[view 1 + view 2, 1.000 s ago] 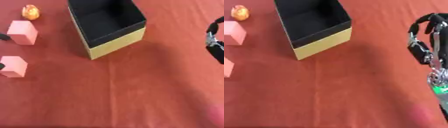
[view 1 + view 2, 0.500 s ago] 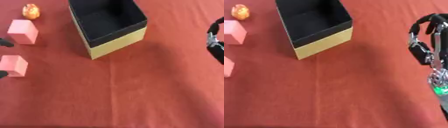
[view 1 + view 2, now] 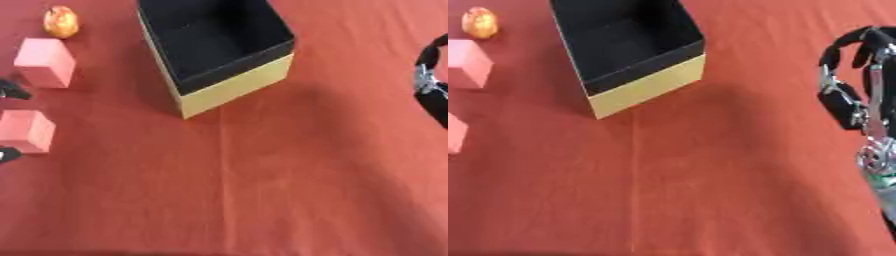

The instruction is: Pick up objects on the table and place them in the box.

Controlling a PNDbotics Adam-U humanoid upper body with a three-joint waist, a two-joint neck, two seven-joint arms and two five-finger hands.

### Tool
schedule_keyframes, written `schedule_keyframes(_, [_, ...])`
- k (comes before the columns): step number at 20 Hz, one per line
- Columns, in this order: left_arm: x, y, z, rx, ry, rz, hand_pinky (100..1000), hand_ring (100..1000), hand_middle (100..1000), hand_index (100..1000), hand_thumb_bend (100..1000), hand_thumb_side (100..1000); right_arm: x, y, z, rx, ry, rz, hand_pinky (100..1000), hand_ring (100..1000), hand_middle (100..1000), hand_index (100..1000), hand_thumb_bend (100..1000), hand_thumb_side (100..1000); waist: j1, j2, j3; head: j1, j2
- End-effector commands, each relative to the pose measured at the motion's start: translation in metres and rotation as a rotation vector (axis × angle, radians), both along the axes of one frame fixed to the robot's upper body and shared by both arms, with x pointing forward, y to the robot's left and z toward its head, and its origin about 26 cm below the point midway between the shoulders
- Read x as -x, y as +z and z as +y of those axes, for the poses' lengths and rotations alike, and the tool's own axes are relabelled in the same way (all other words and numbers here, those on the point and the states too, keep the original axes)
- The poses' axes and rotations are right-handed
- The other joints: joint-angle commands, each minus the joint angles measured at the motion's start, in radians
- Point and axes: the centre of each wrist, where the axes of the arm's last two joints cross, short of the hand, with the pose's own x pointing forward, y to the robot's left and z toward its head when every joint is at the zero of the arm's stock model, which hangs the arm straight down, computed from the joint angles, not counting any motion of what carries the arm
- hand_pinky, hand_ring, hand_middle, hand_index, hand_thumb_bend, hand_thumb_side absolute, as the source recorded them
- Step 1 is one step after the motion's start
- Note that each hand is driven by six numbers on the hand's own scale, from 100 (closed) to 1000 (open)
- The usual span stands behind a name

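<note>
In the left eye view, 2 pink blocks [image 3: 44, 62] [image 3: 26, 131] and an orange object [image 3: 61, 21] are seen left of the empty box [image 3: 234, 84]; dark fingers [image 3: 12, 90] of the left hand flank the nearer block, their spread untellable; a grasp seems next. In the right eye view, the right hand [image 3: 852, 90] is held right of the box, fingers curled, empty; the counter [image 3: 710, 190] is red cloth.

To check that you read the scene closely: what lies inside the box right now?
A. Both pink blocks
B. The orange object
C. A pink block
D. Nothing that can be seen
D: the box shows only its dark interior, while both pink blocks and the small orange object lie on the red table to its left.
</note>
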Motion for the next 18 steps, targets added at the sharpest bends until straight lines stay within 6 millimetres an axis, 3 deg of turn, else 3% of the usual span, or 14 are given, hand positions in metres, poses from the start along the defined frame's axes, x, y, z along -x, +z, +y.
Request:
schedule_keyframes(1, [-0.001,0.012,0.004,-0.041,0.015,-0.035,834,944,901,970,445,614,0.001,0.008,-0.001,0.014,0.010,-0.022,100,165,293,514,100,100,0.002,-0.014,-0.002,0.002,0.005])
schedule_keyframes(11, [-0.010,0.004,0.005,-0.026,0.022,-0.015,811,918,833,941,415,630,0.001,0.008,0.001,0.006,0.015,-0.025,100,165,293,515,100,100,-0.003,-0.009,-0.010,0.005,0.005])
schedule_keyframes(15, [-0.013,0.002,0.005,-0.044,0.016,-0.006,805,911,811,929,474,635,0.001,0.008,0.001,0.003,0.016,-0.026,100,164,293,515,100,100,-0.004,-0.008,-0.012,0.007,0.005])
schedule_keyframes(18, [-0.014,-0.001,0.005,-0.066,0.019,-0.001,781,884,786,911,542,543,0.000,0.008,0.001,0.002,0.017,-0.027,100,165,293,515,100,100,-0.005,-0.007,-0.013,0.008,0.005])
